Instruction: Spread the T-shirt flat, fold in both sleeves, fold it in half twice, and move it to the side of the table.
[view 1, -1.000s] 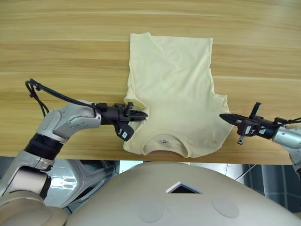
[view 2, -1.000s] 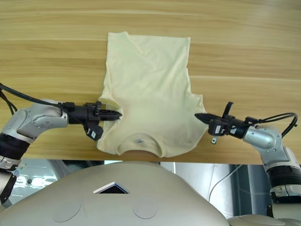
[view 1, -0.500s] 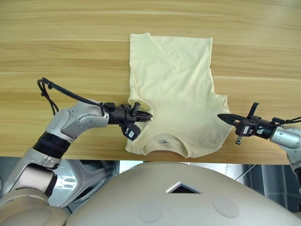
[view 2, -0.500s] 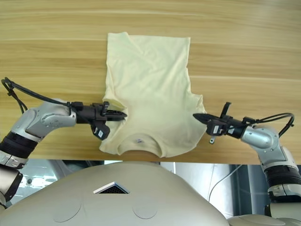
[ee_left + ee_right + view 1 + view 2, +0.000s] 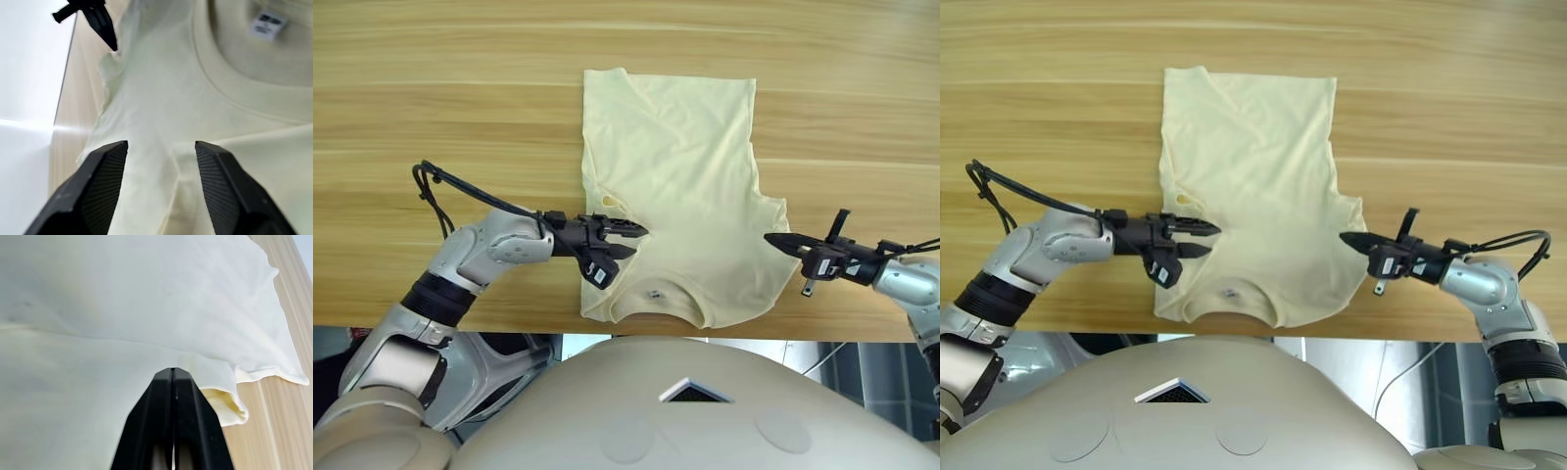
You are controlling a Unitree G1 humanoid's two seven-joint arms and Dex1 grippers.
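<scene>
Wooden table (image 5: 460,98): T-shirt (image 5: 675,166), neck label (image 5: 270,23) unreadable; left hand (image 5: 638,241) apart, right hand (image 5: 771,238) together.

Both arms held low and near level, grippers pointing inward at each other.
The left arm (image 5: 494,250) is bent at the elbow, forearm angled toward the middle; the left gripper (image 5: 639,241) has its fingers (image 5: 105,181) parted (a clear gap in the wrist view). The right arm (image 5: 1477,278) lies nearly horizontal, and the right gripper (image 5: 773,238) has its fingers pressed together to one narrow point.
</scene>
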